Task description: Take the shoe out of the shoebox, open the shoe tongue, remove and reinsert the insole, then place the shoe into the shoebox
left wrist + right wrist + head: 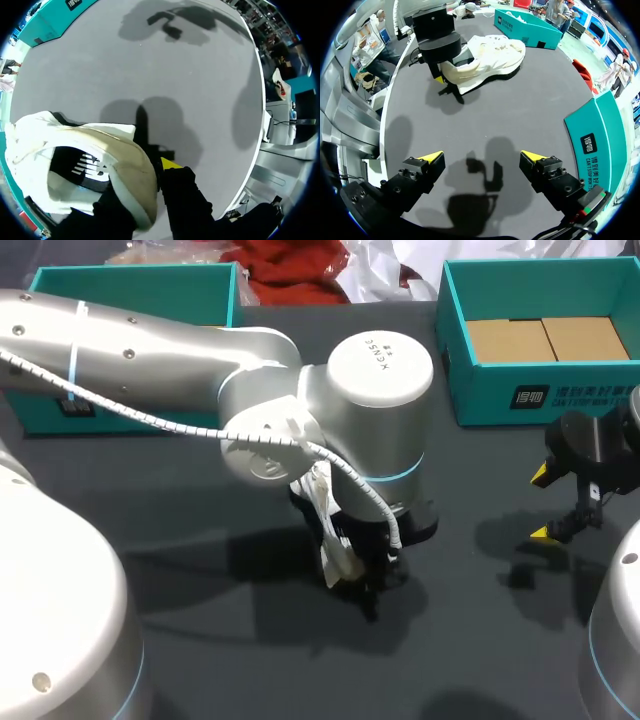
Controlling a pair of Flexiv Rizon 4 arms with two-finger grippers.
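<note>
Your left end effector [150,192] is pinching the shoe [127,172]. One finger [182,195], the one with the yellow tip showing, lies along the outside at one end. The other goes down into the opening, so the shoe's wall is caught between the two.

The shoe is white and cream and sits outside both boxes, near the middle of the table [520,115]. In the head view most of it is hidden under the left wrist, with only a pale strip showing at the lower left of that wrist. You cannot tell whether its sole rests on the table.

Your right end effector [481,162] is spread wide with nothing between its fingers. It hangs over bare table at 3 o'clock, well apart from the shoe.

The near box [500,405] is teal with a brown cardboard floor and stands at 1 o'clock, just beyond the right end effector. The far box [130,290], also teal, stands at 11 o'clock behind the left arm.
</note>
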